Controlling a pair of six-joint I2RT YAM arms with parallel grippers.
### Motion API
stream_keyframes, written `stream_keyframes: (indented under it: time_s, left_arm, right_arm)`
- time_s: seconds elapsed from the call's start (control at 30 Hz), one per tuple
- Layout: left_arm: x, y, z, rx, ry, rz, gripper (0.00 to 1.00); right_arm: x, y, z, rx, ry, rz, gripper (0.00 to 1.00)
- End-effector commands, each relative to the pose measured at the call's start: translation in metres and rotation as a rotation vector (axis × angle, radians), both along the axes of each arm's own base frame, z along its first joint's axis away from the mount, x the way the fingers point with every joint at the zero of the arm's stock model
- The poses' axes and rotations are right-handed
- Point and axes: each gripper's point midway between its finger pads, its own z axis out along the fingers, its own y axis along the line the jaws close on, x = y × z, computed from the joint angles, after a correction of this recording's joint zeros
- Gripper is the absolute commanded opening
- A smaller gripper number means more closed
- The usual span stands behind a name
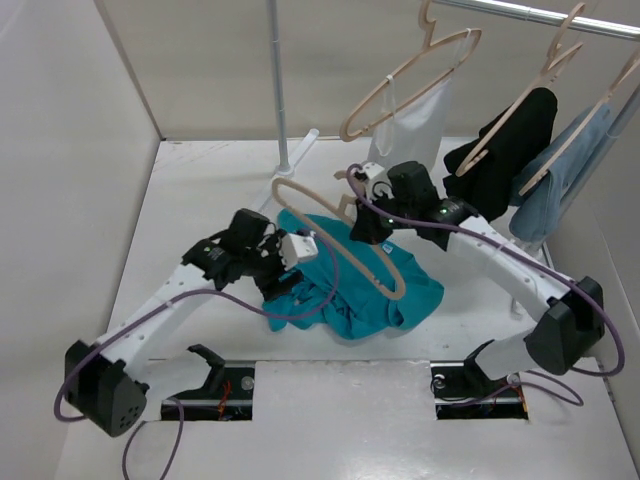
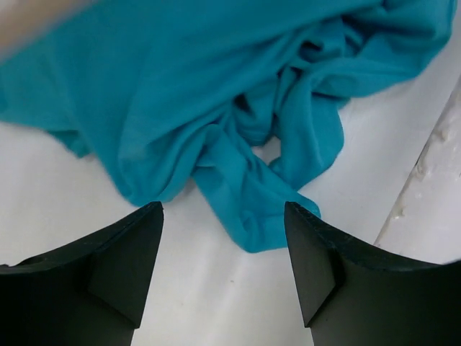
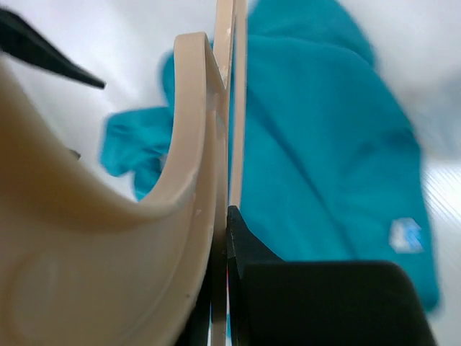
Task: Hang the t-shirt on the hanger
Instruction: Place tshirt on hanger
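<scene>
The teal t-shirt (image 1: 365,295) lies crumpled on the white table between the arms. My right gripper (image 1: 362,218) is shut on the pale wooden hanger (image 1: 392,290) near its hook and holds it slanted above the shirt. In the right wrist view the hanger (image 3: 189,144) fills the left side by the gripper (image 3: 223,216), with the shirt (image 3: 324,144) and its white label (image 3: 405,234) beneath. My left gripper (image 1: 275,280) is open and empty at the shirt's left edge. In the left wrist view the gripper (image 2: 223,238) hovers over bare table and a bunched fold of the shirt (image 2: 252,209), which shows between the open jaws.
A rail at the back right carries a hanger with a white top (image 1: 415,110), one with a black garment (image 1: 505,150) and one with a pale blue garment (image 1: 565,180). The rail post (image 1: 278,80) stands at the back. Walls close in the left and back.
</scene>
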Motion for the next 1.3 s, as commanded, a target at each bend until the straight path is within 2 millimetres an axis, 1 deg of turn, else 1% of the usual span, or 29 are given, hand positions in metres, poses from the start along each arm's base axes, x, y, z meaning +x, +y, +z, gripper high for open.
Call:
stream_keyframes:
  time_s: [0.0, 0.03, 0.13, 0.17, 0.2, 0.23, 0.3, 0.33, 0.4, 0.43, 0.5, 0.53, 0.6, 0.63, 0.67, 0.7, 0.77, 0.8, 0.87, 0.93, 0.97, 1.0, 1.03, 1.07, 1.1, 1.13, 1.2, 1.23, 1.27]
  left_arm:
    - [-0.016, -0.012, -0.029, 0.115, -0.002, -0.17, 0.66]
    - [-0.021, -0.011, -0.046, 0.147, 0.005, -0.192, 0.68]
    - [-0.012, -0.017, -0.071, 0.188, -0.053, -0.27, 0.73]
    - [-0.014, -0.01, -0.086, 0.229, -0.044, -0.278, 0.74]
    - [-0.007, -0.007, -0.099, 0.269, -0.053, -0.271, 0.74]
    - [-0.005, -0.003, -0.107, 0.297, -0.057, -0.275, 0.74]
    - [0.003, 0.014, -0.123, 0.342, -0.065, -0.25, 0.74]
    - [0.004, 0.021, -0.126, 0.353, -0.062, -0.248, 0.64]
    - [0.01, 0.031, -0.131, 0.386, -0.084, -0.288, 0.37]
    - [0.006, 0.047, -0.136, 0.429, -0.058, -0.301, 0.26]
    - [0.005, 0.067, -0.136, 0.504, -0.076, -0.356, 0.11]
    - [0.007, 0.091, -0.135, 0.573, -0.108, -0.388, 0.09]
    - [0.008, 0.119, -0.134, 0.632, -0.148, -0.408, 0.04]
    - [0.0, 0.134, -0.14, 0.659, -0.145, -0.438, 0.01]
    - [0.001, 0.163, -0.133, 0.701, -0.163, -0.386, 0.01]
    - [0.006, 0.178, -0.13, 0.769, -0.221, -0.482, 0.01]
    - [0.007, 0.202, -0.128, 0.841, -0.256, -0.456, 0.01]
    - [0.02, 0.208, -0.122, 0.89, -0.301, -0.42, 0.02]
    - [0.036, 0.205, -0.109, 0.871, -0.361, -0.354, 0.09]
    - [0.049, 0.184, -0.092, 0.745, -0.422, -0.321, 0.23]
    - [0.062, 0.174, -0.066, 0.671, -0.464, -0.254, 0.29]
    - [0.059, 0.164, -0.06, 0.595, -0.441, -0.243, 0.38]
    - [0.06, 0.142, -0.047, 0.469, -0.46, -0.246, 0.58]
    - [0.061, 0.131, -0.036, 0.393, -0.456, -0.236, 0.69]
    - [0.066, 0.12, -0.009, 0.31, -0.473, -0.2, 0.79]
    - [0.055, 0.1, -0.004, 0.188, -0.43, -0.229, 0.86]
    - [0.052, 0.072, 0.017, 0.07, -0.406, -0.245, 0.9]
    - [0.047, 0.048, 0.016, -0.012, -0.331, -0.235, 0.89]
    - [0.044, 0.032, 0.016, -0.05, -0.292, -0.249, 0.85]
  right_arm:
    - [-0.004, -0.048, -0.007, -0.142, 0.0, -0.084, 0.0]
    - [-0.006, -0.057, -0.006, -0.154, -0.006, -0.095, 0.0]
    - [-0.013, -0.076, -0.011, -0.188, 0.016, -0.134, 0.0]
    - [-0.017, -0.082, -0.009, -0.185, 0.013, -0.144, 0.0]
    - [-0.021, -0.086, -0.008, -0.19, 0.01, -0.151, 0.0]
    - [-0.022, -0.097, -0.013, -0.2, 0.026, -0.175, 0.0]
    - [-0.029, -0.106, -0.008, -0.185, 0.02, -0.2, 0.0]
    - [-0.034, -0.111, -0.011, -0.199, 0.029, -0.206, 0.0]
    - [-0.039, -0.123, -0.015, -0.208, 0.045, -0.243, 0.0]
    - [-0.042, -0.126, -0.014, -0.211, 0.051, -0.256, 0.0]
    - [-0.043, -0.132, -0.022, -0.218, 0.073, -0.278, 0.0]
    - [-0.044, -0.133, -0.019, -0.211, 0.064, -0.28, 0.0]
    - [-0.046, -0.135, -0.023, -0.215, 0.083, -0.282, 0.0]
    - [-0.047, -0.134, -0.023, -0.21, 0.086, -0.276, 0.0]
    - [-0.049, -0.131, -0.022, -0.199, 0.093, -0.262, 0.0]
    - [-0.05, -0.13, -0.022, -0.192, 0.096, -0.255, 0.0]
    - [-0.05, -0.129, -0.032, -0.215, 0.114, -0.231, 0.0]
    - [-0.054, -0.13, -0.033, -0.223, 0.118, -0.212, 0.0]
    - [-0.053, -0.13, -0.036, -0.236, 0.114, -0.199, 0.0]
    - [-0.055, -0.134, -0.038, -0.256, 0.119, -0.196, 0.0]
    - [-0.053, -0.133, -0.034, -0.25, 0.11, -0.197, 0.0]
    - [-0.051, -0.134, -0.031, -0.257, 0.091, -0.197, 0.0]
    - [-0.049, -0.137, -0.031, -0.256, 0.092, -0.209, 0.0]
    - [-0.047, -0.139, -0.032, -0.261, 0.085, -0.21, 0.0]
    - [-0.047, -0.139, -0.032, -0.261, 0.085, -0.21, 0.0]
    - [-0.043, -0.14, -0.03, -0.254, 0.076, -0.22, 0.0]
    - [-0.04, -0.141, -0.035, -0.255, 0.081, -0.217, 0.0]
    - [-0.038, -0.142, -0.039, -0.255, 0.086, -0.212, 0.0]
    - [-0.039, -0.14, -0.039, -0.249, 0.089, -0.206, 0.0]
